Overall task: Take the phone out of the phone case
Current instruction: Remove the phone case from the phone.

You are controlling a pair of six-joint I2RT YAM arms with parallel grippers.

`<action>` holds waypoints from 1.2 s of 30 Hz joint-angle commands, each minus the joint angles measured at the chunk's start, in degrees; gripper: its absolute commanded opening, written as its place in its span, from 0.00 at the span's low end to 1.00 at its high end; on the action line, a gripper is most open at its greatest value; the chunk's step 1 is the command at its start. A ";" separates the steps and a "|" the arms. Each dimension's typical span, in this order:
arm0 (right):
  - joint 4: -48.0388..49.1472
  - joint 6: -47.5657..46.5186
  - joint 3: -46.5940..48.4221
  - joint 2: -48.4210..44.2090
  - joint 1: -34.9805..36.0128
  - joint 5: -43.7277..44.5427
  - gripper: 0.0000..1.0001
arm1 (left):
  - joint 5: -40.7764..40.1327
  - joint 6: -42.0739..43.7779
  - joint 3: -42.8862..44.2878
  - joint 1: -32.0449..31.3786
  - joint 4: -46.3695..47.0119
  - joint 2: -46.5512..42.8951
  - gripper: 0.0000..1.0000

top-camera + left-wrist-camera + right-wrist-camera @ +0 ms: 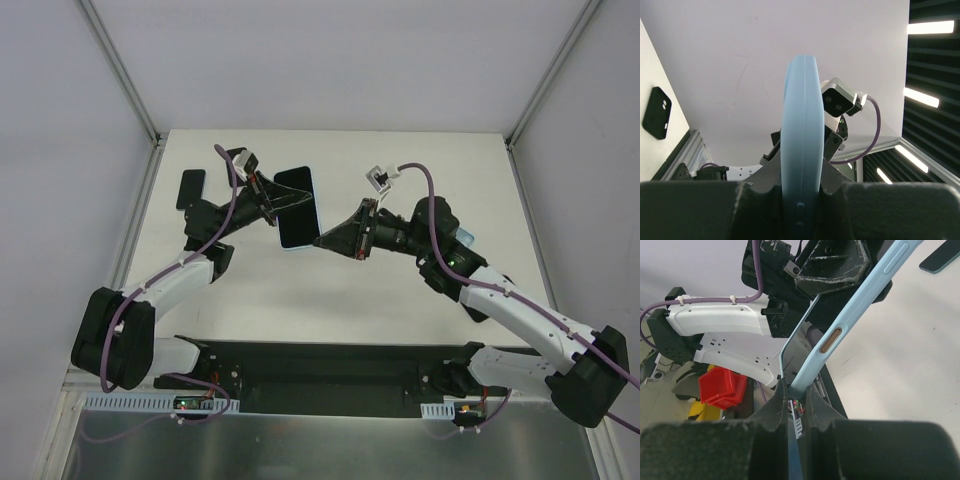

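Observation:
A black phone (298,205) in a light blue case (296,247) is held in the air above the table's middle. My left gripper (268,200) is shut on its left side. In the left wrist view the case (801,135) stands edge-on between the jaws of that gripper (801,200), side buttons showing. My right gripper (325,242) is shut on the lower right corner. In the right wrist view the case (850,315) runs up to the right from this gripper (796,390), whose jaws pinch its corner. The phone sits inside the case.
A flat black case-like object (192,188) lies on the white table (400,290) at the far left; it also shows in the right wrist view (942,257). White walls enclose the table. A red bin (722,385) sits beyond the near edge.

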 commanded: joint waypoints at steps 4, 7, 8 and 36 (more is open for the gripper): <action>7.10 -11.65 4.54 -0.64 0.62 -6.87 0.01 | 0.07 -7.30 0.41 -1.79 -3.45 -2.61 0.00; 7.10 -12.44 5.33 -0.21 0.62 -8.63 0.02 | 0.59 -7.21 0.50 -1.88 -4.06 -2.87 0.00; 7.02 -12.88 5.51 -0.03 0.62 -9.08 0.01 | 0.68 -7.21 0.58 -1.96 -4.41 -2.96 0.00; -7.45 -7.01 12.45 6.48 -2.89 -1.73 0.37 | 2.62 0.58 4.27 -1.53 -11.88 -6.65 0.00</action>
